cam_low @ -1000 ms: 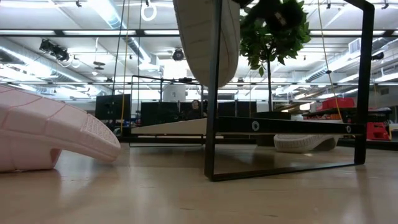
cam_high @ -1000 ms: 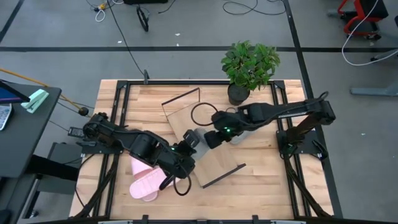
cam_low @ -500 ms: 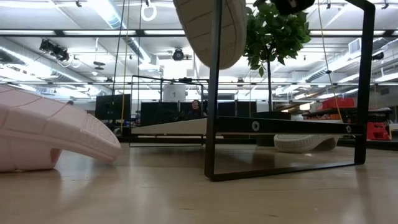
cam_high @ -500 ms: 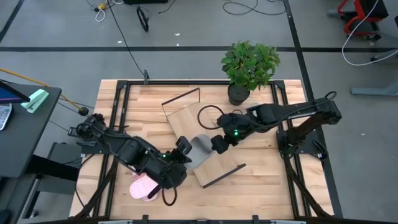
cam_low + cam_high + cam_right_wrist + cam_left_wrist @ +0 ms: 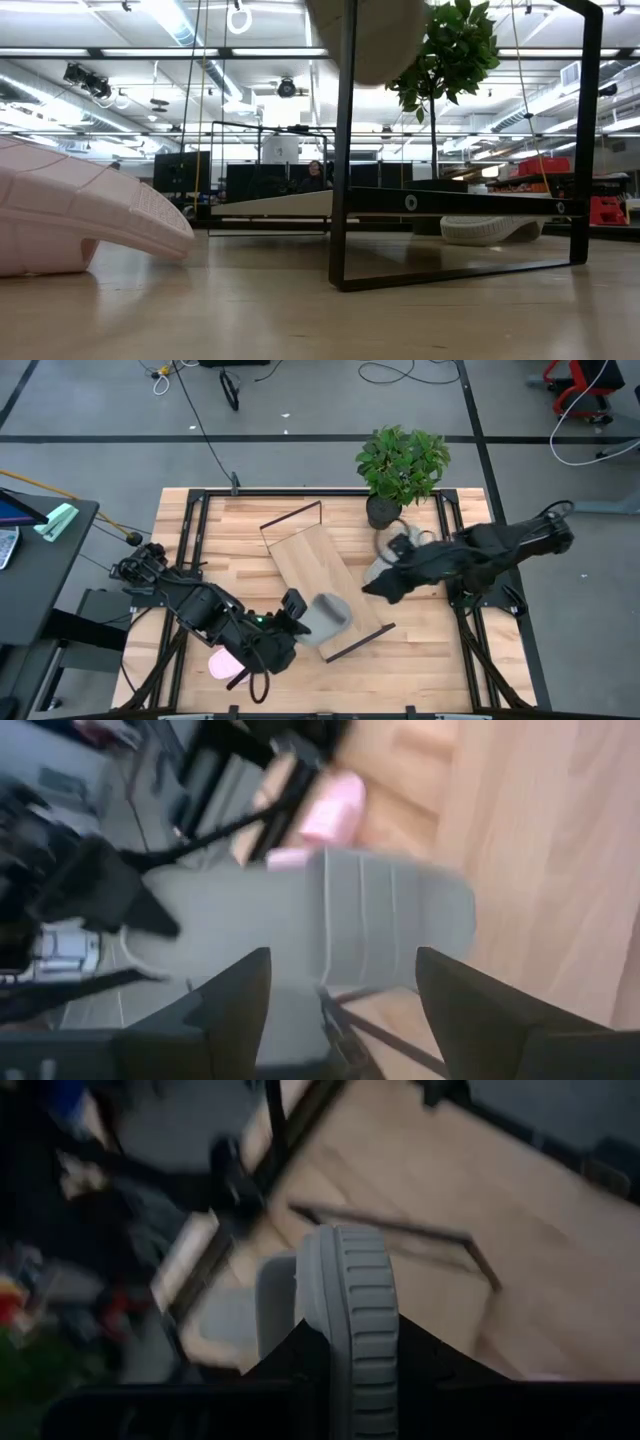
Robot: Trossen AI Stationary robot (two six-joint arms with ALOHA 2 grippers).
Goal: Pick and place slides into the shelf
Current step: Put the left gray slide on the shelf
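My left gripper (image 5: 297,612) is shut on a grey slide (image 5: 327,616) and holds it in the air over the near end of the shelf (image 5: 310,560), a light-wood board with black wire frames. The low view shows that slide (image 5: 365,40) high up beside the near frame (image 5: 345,150). My right gripper (image 5: 372,588) is open, right of the shelf, and touches nothing. A second grey slide (image 5: 383,567) lies sole-up on the table (image 5: 490,230). Pink slides (image 5: 226,662) lie on the table under my left arm (image 5: 80,215). My left gripper pinches the grey slide between its two fingers at one end of the sole (image 5: 350,1330), a finger on each flat face. The fingers slant down from the table's left. The slide is lifted clear, tilted, its ribbed rim (image 5: 352,1280) facing the wrist camera.
A potted plant (image 5: 402,465) stands at the table's far right, just beyond the second grey slide. A loop of black cable (image 5: 325,543) hangs from my right arm. The tabletop's bare wood (image 5: 430,650) shows near the right corner.
My right gripper has drawn away from the grey slide and back toward the table's right edge. My left gripper, still shut on the slide, has carried it toward the near edge, from the shelf's middle to its near end.
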